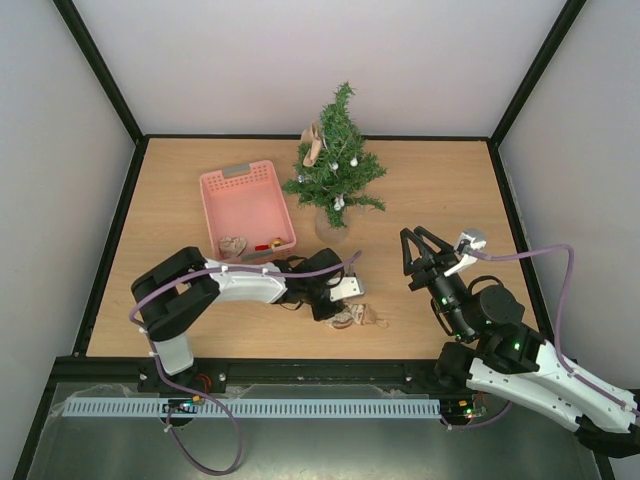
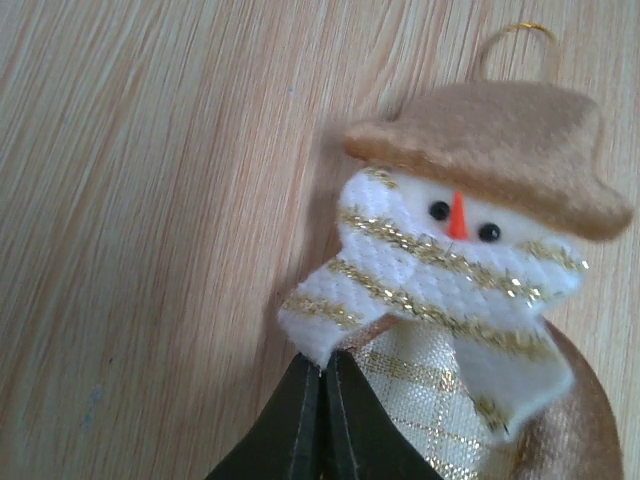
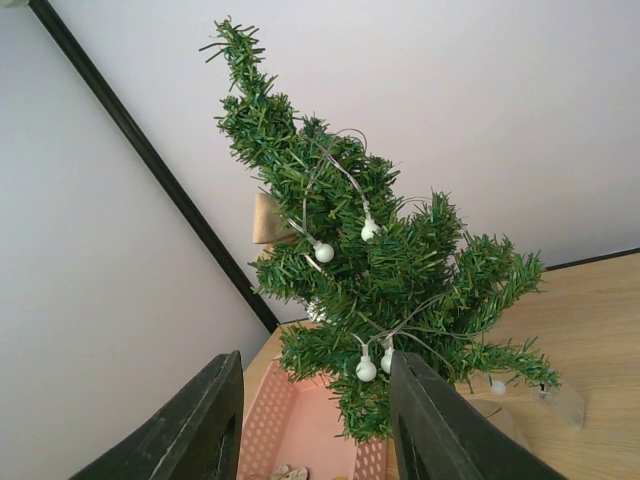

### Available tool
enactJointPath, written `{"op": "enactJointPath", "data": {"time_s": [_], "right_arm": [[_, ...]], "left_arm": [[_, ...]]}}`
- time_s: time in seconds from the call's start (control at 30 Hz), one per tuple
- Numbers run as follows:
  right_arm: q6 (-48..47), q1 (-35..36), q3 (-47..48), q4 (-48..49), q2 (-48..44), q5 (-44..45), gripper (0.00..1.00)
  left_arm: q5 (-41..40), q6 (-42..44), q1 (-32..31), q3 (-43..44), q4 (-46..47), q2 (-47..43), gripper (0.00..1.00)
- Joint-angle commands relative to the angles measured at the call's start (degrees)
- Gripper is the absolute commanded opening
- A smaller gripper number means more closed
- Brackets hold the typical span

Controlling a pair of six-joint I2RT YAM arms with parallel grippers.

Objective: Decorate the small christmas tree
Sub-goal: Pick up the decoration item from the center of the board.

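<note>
Bottom centre, the left gripper [image 2: 322, 375] is seen shut at the scarf edge of the snowman ornament [image 2: 460, 260]; a slip is risked if only threads are caught. The right gripper [image 3: 315, 365] is spread, empty. Beyond, the small christmas tree [image 1: 335, 165] is stood upper centre on the wooden table [image 1: 440, 190], white walls [image 1: 300, 60] behind.

No text, label, brand or number is readable on the small christmas tree [image 1: 335, 170], pink basket [image 1: 208, 215] or snowman ornament [image 2: 460, 250].

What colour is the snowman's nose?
The nose is orange, clearest in the left wrist view.
</note>
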Motion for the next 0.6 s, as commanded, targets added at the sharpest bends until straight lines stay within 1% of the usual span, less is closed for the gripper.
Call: {"op": "enactJointPath", "data": {"time_s": [0.0,0.17,0.37,0.57], "right_arm": [[0.8,0.2,-0.5,0.0,-0.1,1.2,0.4],[2.2,0.2,-0.3,-0.2,0.8,1.6,0.4],[4.9,0.2,-0.8,1.6,2.9,0.3,0.4],[8.3,0.2,-2.3,6.1,5.7,-3.7,0.4]], "left_arm": [[-3.2,-3.6,0.4,-1.6,-2.6,-4.2,0.03],[-5.9,-10.6,1.6,-4.7,-1.8,-13.9,0.02],[-9.3,-18.3,3.0,-8.7,2.2,-27.6,0.02],[-18.5,-23.2,3.5,-8.6,4.9,-38.7,0.02]]}}
